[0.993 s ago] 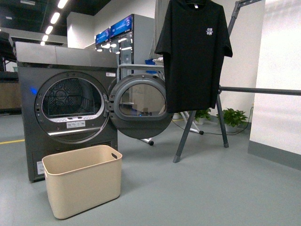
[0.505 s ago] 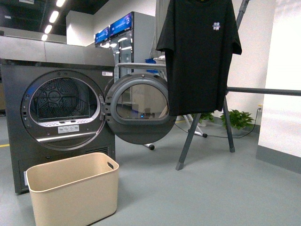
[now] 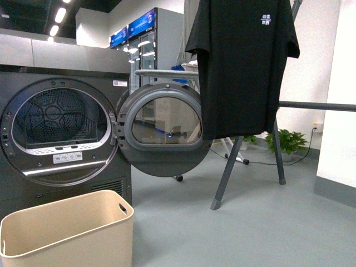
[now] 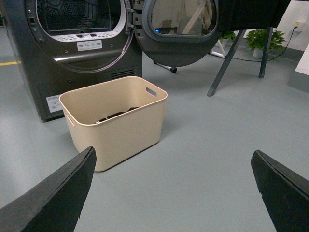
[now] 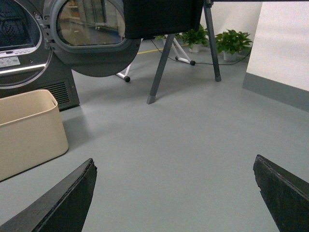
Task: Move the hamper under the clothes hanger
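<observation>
The beige hamper (image 3: pixel 72 233) stands on the grey floor at the front left, in front of the dryer; it also shows in the left wrist view (image 4: pixel 116 121) and the right wrist view (image 5: pixel 26 130). The clothes hanger (image 3: pixel 228 172), a dark grey rack with splayed legs and a horizontal bar, stands to the right and further back, with a black T-shirt (image 3: pixel 245 61) hanging on it. My left gripper (image 4: pixel 176 183) is open and empty, above bare floor short of the hamper. My right gripper (image 5: pixel 176 188) is open and empty over bare floor.
A dark grey dryer (image 3: pixel 55 128) stands behind the hamper with its round door (image 3: pixel 161 128) swung open to the right. Potted plants (image 3: pixel 289 142) and a cable lie by the back wall. A white wall (image 3: pixel 339 111) juts in at the right.
The view has moved forward and to the right. The dryer, hamper and rack look larger, and the hamper has shifted to the lower left corner of the front view.
</observation>
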Controlling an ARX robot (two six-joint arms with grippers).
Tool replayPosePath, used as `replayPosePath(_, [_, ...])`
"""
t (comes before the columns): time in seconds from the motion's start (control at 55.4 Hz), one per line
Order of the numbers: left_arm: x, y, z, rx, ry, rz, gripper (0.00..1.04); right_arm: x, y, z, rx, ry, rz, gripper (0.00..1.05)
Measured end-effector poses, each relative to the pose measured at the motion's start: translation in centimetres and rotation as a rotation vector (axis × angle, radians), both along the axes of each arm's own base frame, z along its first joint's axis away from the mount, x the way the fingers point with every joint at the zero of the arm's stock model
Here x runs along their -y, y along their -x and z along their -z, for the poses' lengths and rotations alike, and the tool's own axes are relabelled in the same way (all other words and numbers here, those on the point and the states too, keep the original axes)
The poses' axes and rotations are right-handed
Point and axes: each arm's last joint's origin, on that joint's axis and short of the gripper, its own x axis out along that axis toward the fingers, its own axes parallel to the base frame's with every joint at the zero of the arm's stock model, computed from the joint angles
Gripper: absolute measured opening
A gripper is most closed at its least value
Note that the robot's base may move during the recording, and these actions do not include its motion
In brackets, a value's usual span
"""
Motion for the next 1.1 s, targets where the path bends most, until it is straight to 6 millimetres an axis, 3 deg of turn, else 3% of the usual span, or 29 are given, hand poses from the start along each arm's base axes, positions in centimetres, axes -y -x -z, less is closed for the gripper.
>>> replayPosePath(1.101, [0.00,0.00,-0.01,0.001,-0.001,-0.001,0.98,0.00,0.00,-0.02,0.001,0.000,0.000,0.97])
